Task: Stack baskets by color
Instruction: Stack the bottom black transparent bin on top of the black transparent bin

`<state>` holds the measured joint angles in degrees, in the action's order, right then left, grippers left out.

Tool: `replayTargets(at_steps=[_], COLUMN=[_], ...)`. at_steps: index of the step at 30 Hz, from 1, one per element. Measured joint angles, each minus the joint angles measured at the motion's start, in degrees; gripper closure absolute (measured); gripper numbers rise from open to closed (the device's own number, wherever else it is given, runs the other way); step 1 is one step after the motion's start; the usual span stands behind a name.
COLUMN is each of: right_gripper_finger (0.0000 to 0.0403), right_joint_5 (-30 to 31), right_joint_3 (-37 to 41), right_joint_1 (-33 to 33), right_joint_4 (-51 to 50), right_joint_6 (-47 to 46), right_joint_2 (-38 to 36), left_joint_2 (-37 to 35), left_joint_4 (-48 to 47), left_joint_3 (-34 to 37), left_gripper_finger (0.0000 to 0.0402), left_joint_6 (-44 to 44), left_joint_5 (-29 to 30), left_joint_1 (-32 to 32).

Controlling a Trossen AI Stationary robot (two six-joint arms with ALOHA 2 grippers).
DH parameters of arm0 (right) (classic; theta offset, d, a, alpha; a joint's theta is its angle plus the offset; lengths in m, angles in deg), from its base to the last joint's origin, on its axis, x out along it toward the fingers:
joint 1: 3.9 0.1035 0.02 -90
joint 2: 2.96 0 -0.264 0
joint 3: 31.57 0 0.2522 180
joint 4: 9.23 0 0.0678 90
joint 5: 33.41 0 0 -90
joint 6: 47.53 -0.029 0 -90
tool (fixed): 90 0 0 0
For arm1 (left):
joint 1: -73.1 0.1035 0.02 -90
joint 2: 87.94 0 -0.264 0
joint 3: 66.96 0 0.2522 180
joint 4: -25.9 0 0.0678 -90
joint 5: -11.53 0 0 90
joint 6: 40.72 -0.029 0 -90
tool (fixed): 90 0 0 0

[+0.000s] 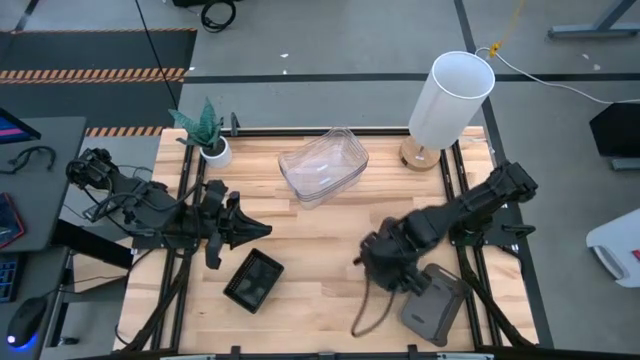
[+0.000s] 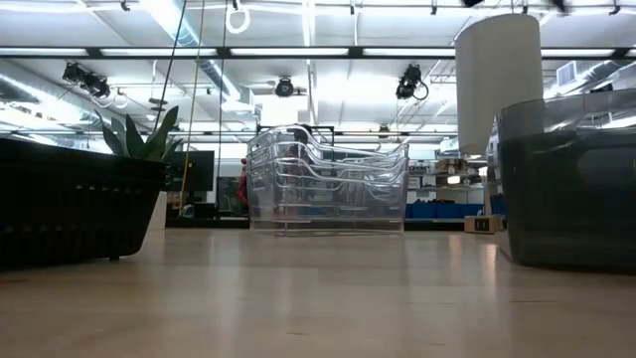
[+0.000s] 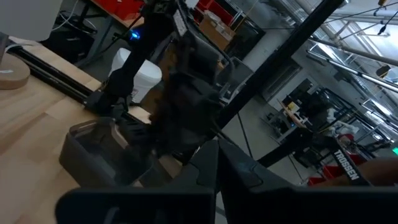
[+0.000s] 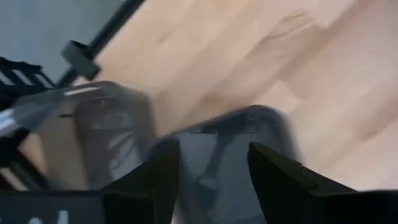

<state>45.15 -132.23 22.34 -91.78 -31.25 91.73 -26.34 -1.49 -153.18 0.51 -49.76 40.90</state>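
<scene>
Grey baskets (image 1: 434,306) sit at the near right corner of the bench (image 1: 320,240), directly under the right pincer (image 1: 385,268), whose fingers stand apart, holding nothing. Their long axis runs diagonally toward the clear baskets (image 1: 322,166). Right arm is nearer, folded low over them. Black baskets (image 1: 253,280) lie just beside the left pincer (image 1: 255,229), which is closed and empty.

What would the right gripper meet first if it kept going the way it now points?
Most likely the smoky grey baskets: the right wrist view shows them straight ahead between the open right gripper fingers. How near they are is unclear; the high view puts that gripper beside them.
</scene>
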Motion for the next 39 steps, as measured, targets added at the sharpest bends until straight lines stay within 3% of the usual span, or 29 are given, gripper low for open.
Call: replayTargets(at_steps=[10,21,39], right_gripper_finger=[0.0214,0.0216,0.0225], right_joint_5=[-4.1,-0.3,3.5], right_joint_3=[4.5,11.2,22.7], right_joint_1=[8.9,12.4,13.4], right_joint_4=[-4.6,-7.2,3.6], right_joint_6=[-22.7,-21.0,-18.0], right_joint_2=[0.0,0.0,0.0], left_joint_2=[0.3,0.3,0.3], left_joint_4=[-1.3,-1.7,-1.6], left_joint_3=[0.0,0.0,0.0], left_gripper_finger=[0.0378,0.0383,0.0385], left_joint_6=[-1.3,-1.6,-1.0], left_joint_5=[0.0,-0.1,-0.1], left_joint_1=[0.0,0.2,-0.9])
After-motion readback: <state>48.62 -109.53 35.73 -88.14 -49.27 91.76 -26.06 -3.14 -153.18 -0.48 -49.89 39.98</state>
